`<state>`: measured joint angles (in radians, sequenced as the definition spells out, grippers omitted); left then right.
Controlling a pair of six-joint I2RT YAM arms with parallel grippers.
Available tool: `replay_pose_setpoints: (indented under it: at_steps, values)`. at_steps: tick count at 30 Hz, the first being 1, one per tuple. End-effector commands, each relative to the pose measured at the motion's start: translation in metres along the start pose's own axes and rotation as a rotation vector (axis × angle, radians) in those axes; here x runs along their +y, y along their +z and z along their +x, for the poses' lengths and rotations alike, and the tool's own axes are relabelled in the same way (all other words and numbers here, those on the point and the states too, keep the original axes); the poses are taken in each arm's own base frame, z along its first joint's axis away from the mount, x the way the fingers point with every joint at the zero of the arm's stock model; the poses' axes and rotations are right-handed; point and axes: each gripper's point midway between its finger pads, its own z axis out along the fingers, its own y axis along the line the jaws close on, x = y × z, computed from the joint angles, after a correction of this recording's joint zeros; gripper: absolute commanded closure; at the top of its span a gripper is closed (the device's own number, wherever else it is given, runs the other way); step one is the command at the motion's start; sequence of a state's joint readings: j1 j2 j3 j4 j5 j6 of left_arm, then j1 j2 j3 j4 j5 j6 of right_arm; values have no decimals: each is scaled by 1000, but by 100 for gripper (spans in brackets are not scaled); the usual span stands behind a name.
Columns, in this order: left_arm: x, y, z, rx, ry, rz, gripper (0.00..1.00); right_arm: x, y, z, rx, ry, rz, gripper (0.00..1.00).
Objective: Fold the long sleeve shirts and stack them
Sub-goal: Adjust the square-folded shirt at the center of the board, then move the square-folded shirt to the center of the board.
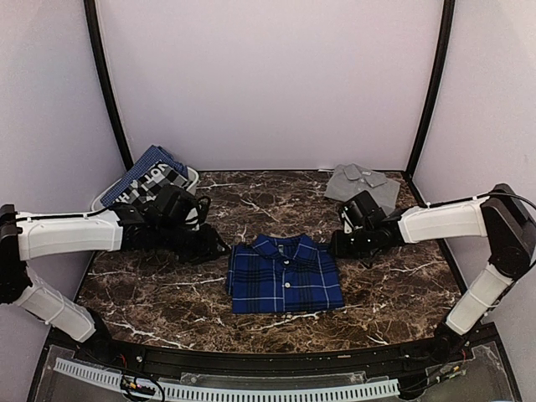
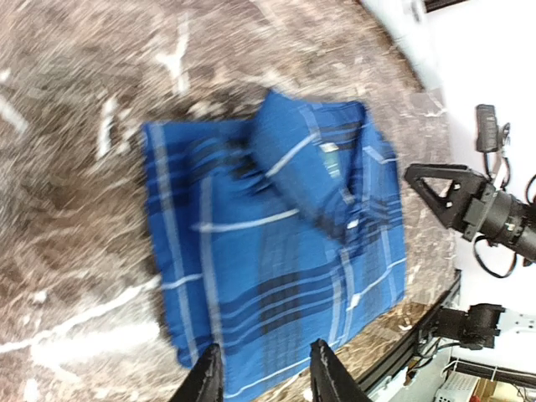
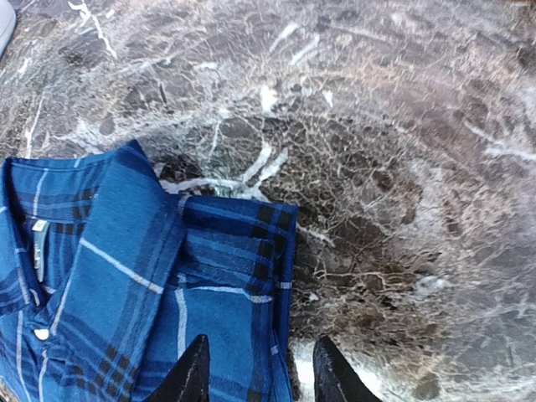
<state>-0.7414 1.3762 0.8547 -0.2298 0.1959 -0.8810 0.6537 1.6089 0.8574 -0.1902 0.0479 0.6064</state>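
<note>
Blue plaid shirt folded centre, grey shirt folded behind

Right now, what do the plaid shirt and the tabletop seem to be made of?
Plaid shirt: woven cloth, matte, with soft folds and creased collar; probably cotton, not certain. Tabletop: dark brown marble look, white veins, faint sheen; real stone or printed laminate, cannot tell.

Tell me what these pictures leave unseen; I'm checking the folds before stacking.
1. Plaid shirt: sleeves, hidden under the folded body, every view.
2. Grey shirt: near edge, top view, behind the right arm.
3. Bin: near contents, top view, behind the left arm.
4. Left tool: finger bases, left wrist view, cut by the bottom edge.
</note>
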Motion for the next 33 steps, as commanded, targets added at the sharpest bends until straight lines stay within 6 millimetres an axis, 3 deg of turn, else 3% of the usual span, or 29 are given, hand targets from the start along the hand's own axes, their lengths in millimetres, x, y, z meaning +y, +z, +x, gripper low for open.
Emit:
replay_pose_setpoints:
  at_steps: [1, 2, 6, 8, 11, 15, 21, 26, 33]
  values:
    - [-33, 7, -9, -12, 81, 71, 67, 1, -22, -23, -68, -12, 26, 60]
    - [-34, 18, -6, 18, 79, 75, 67, 1, -23, -24, -68, -11, 24, 60]
    - [-78, 45, -18, 16, 112, 190, 70, 3, -28, -24, -70, -8, 9, 60]
    - [-89, 60, -18, 28, 108, 239, 71, 5, -29, -22, -62, -11, 0, 60]
    - [-89, 79, -9, 75, 77, 274, 73, 4, -30, -19, -51, -13, 2, 60]
    - [-66, 109, 15, 153, 16, 260, 75, 3, -31, -19, -53, -19, 8, 59]
    - [-14, 125, 36, 183, -39, 115, 77, 7, -31, -24, -60, -25, 5, 58]
    - [29, 114, 43, 170, -50, -18, 78, 9, -33, -31, -70, -36, 11, 57]
    - [97, 67, 44, 149, -51, -123, 79, 14, -29, -41, -84, -41, 2, 56]
